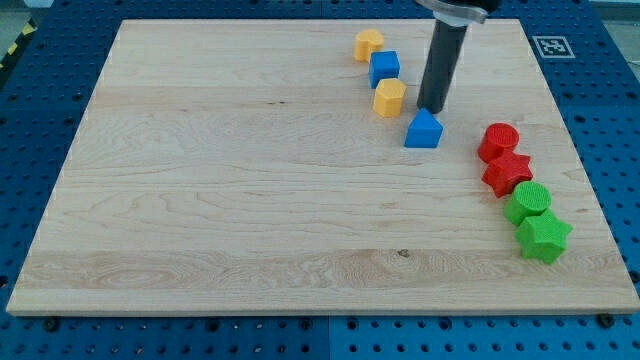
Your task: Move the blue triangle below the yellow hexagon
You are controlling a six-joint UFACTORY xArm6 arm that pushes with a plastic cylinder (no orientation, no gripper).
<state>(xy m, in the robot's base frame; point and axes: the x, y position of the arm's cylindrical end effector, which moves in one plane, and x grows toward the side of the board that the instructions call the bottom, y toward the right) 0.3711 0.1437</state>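
The blue triangle (423, 130) lies on the wooden board at the view's upper right. The yellow hexagon (389, 98) sits just up and left of it, a small gap apart. My tip (431, 106) stands right at the triangle's top edge, to the right of the hexagon. The dark rod rises from there toward the view's top.
A blue cube (384, 68) and a yellow block (368, 44) lie above the hexagon in a slanted row. At the right edge stand a red cylinder (498, 141), a red star (508, 173), a green cylinder (527, 202) and a green star (543, 237).
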